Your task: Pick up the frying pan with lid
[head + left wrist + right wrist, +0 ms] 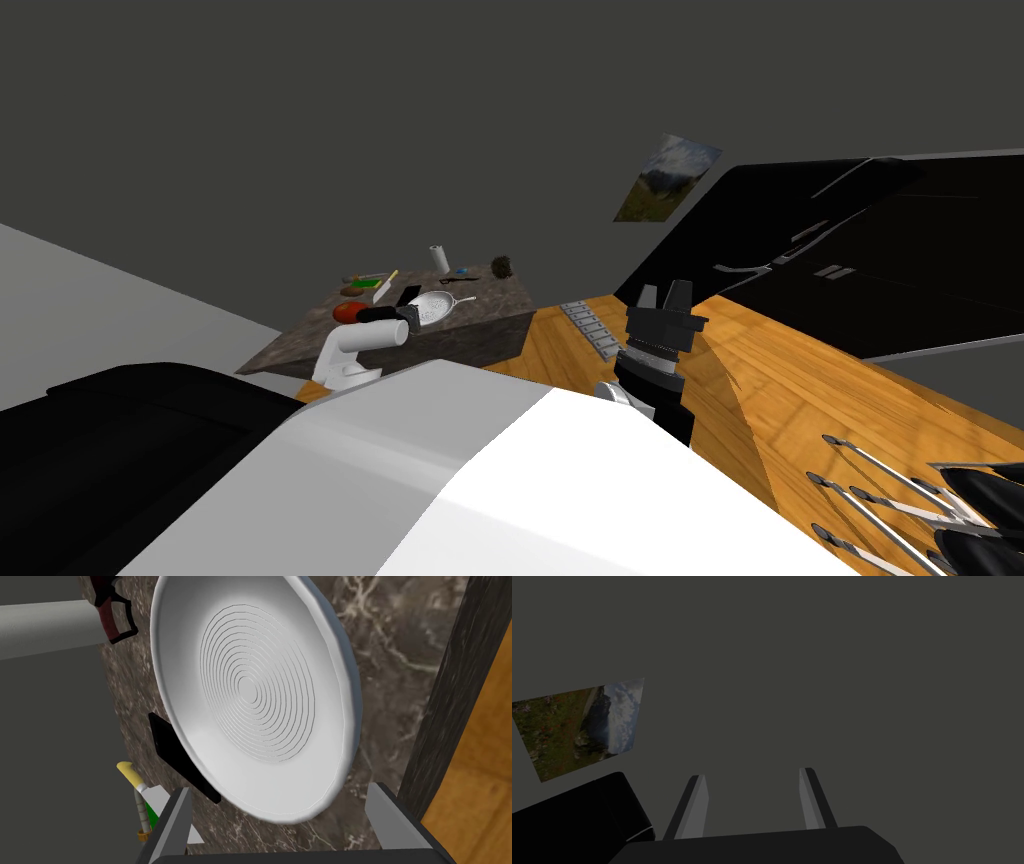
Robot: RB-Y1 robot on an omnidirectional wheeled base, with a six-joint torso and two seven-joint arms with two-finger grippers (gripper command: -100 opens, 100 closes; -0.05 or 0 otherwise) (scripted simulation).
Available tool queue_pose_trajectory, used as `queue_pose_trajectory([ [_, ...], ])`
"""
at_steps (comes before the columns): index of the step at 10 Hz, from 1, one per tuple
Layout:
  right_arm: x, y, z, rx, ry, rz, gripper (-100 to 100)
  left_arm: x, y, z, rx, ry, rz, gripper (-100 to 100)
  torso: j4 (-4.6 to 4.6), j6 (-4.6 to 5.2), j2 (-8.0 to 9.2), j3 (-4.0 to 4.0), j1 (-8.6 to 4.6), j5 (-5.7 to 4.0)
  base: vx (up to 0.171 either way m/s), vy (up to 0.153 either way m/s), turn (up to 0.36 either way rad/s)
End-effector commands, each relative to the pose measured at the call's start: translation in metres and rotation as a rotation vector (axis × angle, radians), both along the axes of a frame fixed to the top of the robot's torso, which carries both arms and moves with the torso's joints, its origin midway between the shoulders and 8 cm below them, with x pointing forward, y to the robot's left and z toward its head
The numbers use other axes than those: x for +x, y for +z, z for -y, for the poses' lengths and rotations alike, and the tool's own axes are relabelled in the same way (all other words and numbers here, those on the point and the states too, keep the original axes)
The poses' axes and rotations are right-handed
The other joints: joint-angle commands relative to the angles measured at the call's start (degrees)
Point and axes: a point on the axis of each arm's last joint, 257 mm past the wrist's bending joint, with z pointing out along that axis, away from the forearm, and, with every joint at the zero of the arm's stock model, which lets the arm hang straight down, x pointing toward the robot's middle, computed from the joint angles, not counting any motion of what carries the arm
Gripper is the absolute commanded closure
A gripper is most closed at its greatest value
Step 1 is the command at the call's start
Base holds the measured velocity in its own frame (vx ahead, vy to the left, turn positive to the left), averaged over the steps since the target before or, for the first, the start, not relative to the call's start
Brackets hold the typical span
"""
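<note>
Left gripper (280, 788) is over the frying pan (255, 691), jaws open and nothing between them yet. Its two fingers (172, 821) stand either side of the pan's nearest rim. I can't tell whether they touch it; they look just clear.

The pan is pale grey and round and sits on the marble-topped table (400, 651), near the table edge with the wooden floor (480, 751) past it. Its face has concentric rings. I can't tell whether that's a flat lid or the bare pan bottom, and there's no knob on it.

From the head view, the pan (437, 305) has its handle (465, 299) on the far side from the left gripper (408, 320).

Right gripper (663, 296) is parked well away from the pan and held up, jaws open and empty (753, 775).

My read on the grasp:
- The pan body is far wider than the jaw gap, so don't try to span it.
- Pinch the near rim with one blade over the top face and one under or outside the wall. If there is a lid, that clamps lid and pan together.
- That probably needs a wrist roll before closing.
- Alternatively, go round to the handle. That's a longer reach, and a lid would then ride loose.

Watch-outs:
- A black flat slab (175, 756) lies right against the pan's rim on one side. Keep the blade off it.
- A knife with a pale yellow handle (137, 791) lies just beyond the slab, near one finger.
- Lift straight and level; thin blades on a smooth rim will likely slip if it tips.
</note>
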Motion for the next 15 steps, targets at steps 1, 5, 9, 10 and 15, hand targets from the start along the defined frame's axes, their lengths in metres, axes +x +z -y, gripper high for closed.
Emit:
queue_pose_trajectory([
  [1,0.000,0.000,0.000,0.000,0.000,0.000,0,-0.013,-0.008,-0.002,-0.027,0.027,-0.039,-100,0.00,0.00,0.00,0.00,0.00,0.00,0.050,-0.032,-0.041],
  [5,0.000,0.000,0.000,0.000,0.000,0.000,0,-0.037,-0.022,-0.004,-0.078,0.072,-0.120,-100,0.01,0.00,0.03,0.02,0.03,0.01,0.043,-0.025,-0.037],
  [9,0.000,0.000,0.000,0.000,0.000,0.000,0,-0.064,-0.034,-0.006,-0.129,0.126,-0.200,-100,-0.01,0.00,-0.06,-0.03,-0.01,-0.01,0.059,-0.036,-0.049],
  [10,0.000,0.000,0.000,0.000,0.000,0.000,0,-0.069,-0.035,-0.006,-0.137,0.135,-0.213,-100,0.00,0.00,-0.02,-0.01,0.00,0.00,0.042,-0.023,-0.033],
  [15,0.000,0.000,0.000,0.000,0.000,0.000,0,-0.051,-0.051,0.005,-0.131,0.104,-0.207,-100,0.03,-0.01,0.13,0.08,0.25,0.05,0.013,0.018,0.045],
])
